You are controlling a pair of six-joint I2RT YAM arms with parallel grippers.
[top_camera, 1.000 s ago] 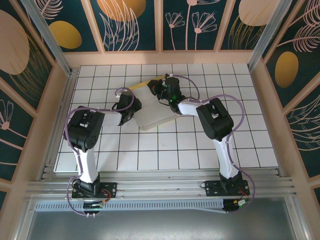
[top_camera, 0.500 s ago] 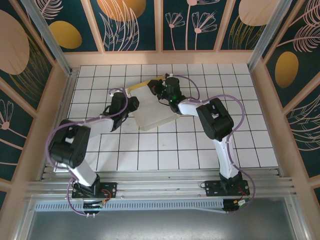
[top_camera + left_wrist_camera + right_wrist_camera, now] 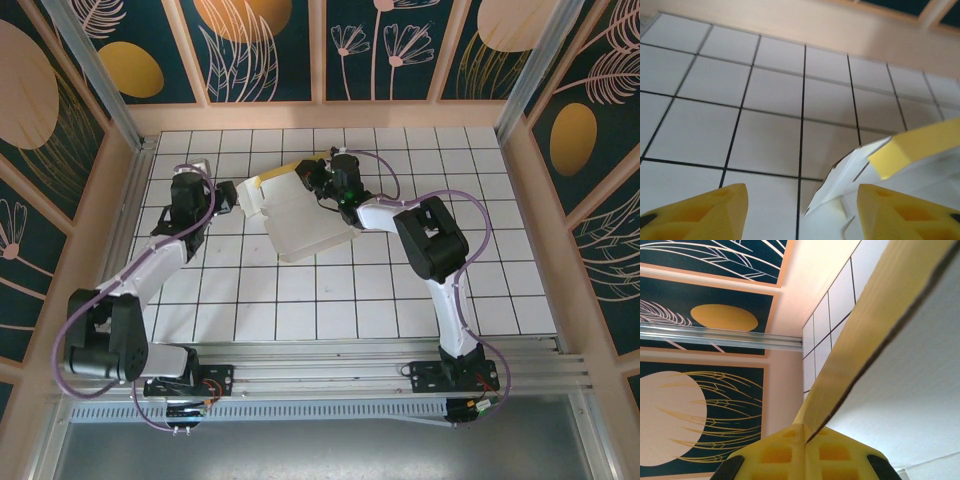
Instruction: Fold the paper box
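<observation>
Left arm (image 3: 150, 265) outstretched, left tool (image 3: 221, 197) gaping, right tool (image 3: 313, 178) pinching paper box (image 3: 300, 225)

paper box (image 3: 300, 215): on the table (image 3: 400, 300), toward its far edge, just left of centre | left gripper (image 3: 226, 197): just left of the box's left flaps, apart from them, nearer the table's left edge | right gripper (image 3: 318, 180): at the box's far edge, on its raised flap

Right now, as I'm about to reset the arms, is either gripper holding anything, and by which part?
The right gripper is shut on the paper box, pinching the edge of its yellow far flap. The left gripper is open and holds nothing.
</observation>
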